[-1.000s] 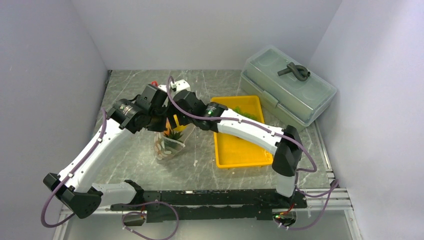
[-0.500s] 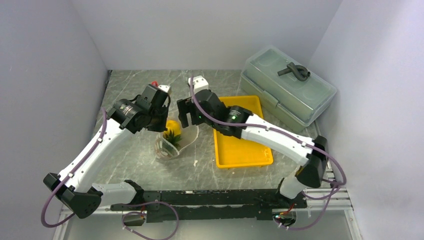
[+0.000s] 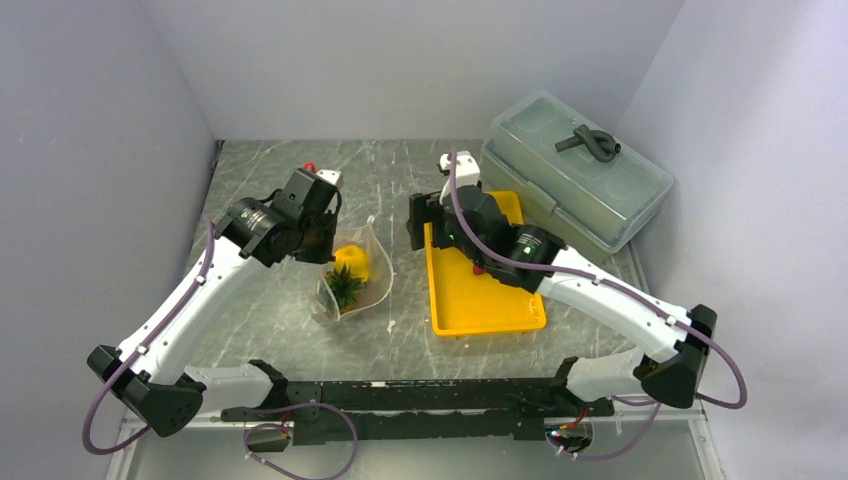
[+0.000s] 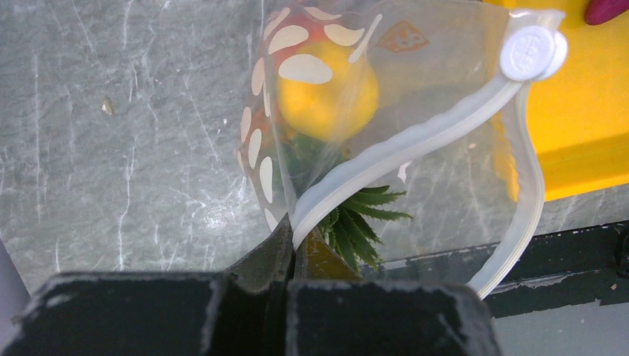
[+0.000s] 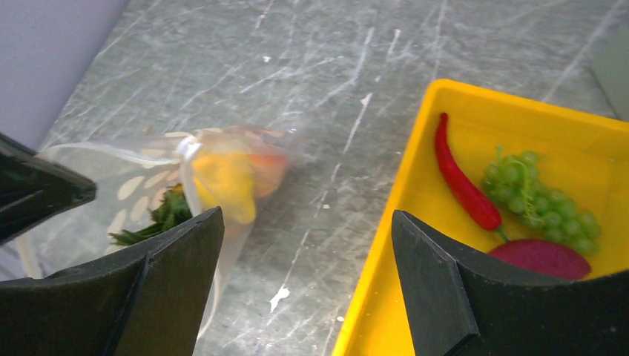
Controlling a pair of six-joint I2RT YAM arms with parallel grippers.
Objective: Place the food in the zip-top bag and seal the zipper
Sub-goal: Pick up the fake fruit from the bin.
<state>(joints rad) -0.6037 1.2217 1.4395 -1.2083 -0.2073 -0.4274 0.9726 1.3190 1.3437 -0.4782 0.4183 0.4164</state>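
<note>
The zip-top bag point(image 3: 352, 285) stands on the table left of the tray, its mouth held agape. My left gripper point(image 4: 297, 245) is shut on the zipper point(image 4: 415, 141) at the mouth's edge. Inside the bag lie a yellow fruit point(image 4: 326, 96), an orange fruit point(image 5: 271, 167) and the pineapple's green crown point(image 4: 360, 222). My right gripper point(image 5: 305, 222) is open and empty. It hovers over the table between the bag point(image 5: 141, 185) and the tray's left wall. A red chili point(image 5: 463, 182), a green grape bunch point(image 5: 538, 196) and a dark red piece point(image 5: 545, 256) lie in the tray.
The yellow tray point(image 3: 485, 300) sits right of centre. A big grey-green lidded box point(image 3: 575, 185) stands at the back right, close to the tray's far corner. Walls close in on the left, back and right. A white speck point(image 3: 390, 326) lies in front of the bag.
My right gripper has drawn back from the bag's mouth, moving right to the tray's left edge. A yellow fruit now lies in the bag. My left gripper has kept its hold.
</note>
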